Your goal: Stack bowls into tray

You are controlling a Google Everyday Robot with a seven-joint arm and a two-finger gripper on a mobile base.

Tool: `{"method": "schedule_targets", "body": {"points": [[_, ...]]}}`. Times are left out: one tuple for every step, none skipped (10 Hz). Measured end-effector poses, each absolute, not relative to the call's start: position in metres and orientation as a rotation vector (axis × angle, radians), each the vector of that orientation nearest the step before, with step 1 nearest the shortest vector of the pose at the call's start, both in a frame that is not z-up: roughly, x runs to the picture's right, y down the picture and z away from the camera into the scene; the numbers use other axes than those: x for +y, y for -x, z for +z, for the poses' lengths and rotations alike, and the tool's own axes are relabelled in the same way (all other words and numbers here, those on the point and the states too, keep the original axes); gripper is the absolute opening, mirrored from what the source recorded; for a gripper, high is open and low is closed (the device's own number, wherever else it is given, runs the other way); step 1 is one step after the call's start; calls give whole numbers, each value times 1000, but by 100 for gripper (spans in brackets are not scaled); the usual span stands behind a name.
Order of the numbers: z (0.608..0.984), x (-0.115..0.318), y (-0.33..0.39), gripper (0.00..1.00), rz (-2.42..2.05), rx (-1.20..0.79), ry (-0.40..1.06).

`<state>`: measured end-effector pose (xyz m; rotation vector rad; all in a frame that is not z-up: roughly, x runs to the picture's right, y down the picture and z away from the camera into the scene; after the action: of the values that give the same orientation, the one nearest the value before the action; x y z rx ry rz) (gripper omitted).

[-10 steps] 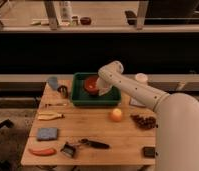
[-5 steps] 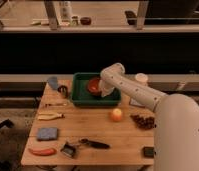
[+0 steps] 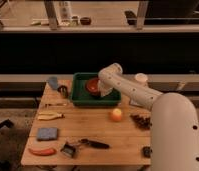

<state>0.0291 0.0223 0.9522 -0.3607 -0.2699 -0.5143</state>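
A red-orange bowl (image 3: 93, 86) lies inside the dark green tray (image 3: 79, 98) at the back of the wooden table, near the tray's middle. My white arm reaches in from the right, bends above the tray and points down. My gripper (image 3: 105, 93) is low over the tray's right side, right next to the bowl's right edge. The arm hides part of the bowl and the contact point. I see only this one bowl.
A small dark metal cup (image 3: 63, 91) and a pale blue cup (image 3: 53, 81) stand left of the tray, a white cup (image 3: 140, 78) to its right. In front lie an orange fruit (image 3: 116, 115), a banana (image 3: 50, 116), a blue-grey pad (image 3: 47, 133), a red pepper (image 3: 42, 151) and a black tool (image 3: 90, 144).
My wrist has shifted slightly right and lower over the tray's right side. The bowl stays in the tray at nearly the same spot.
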Motion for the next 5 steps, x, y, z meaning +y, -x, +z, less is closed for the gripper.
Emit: {"method": "schedule_targets", "body": {"points": [[952, 20, -28, 0, -515, -258, 358], [951, 19, -26, 1, -514, -248, 356], [951, 18, -25, 5, -515, -237, 356], [950, 16, -22, 16, -516, -224, 356], [950, 14, -20, 27, -519, -210, 353]]}}
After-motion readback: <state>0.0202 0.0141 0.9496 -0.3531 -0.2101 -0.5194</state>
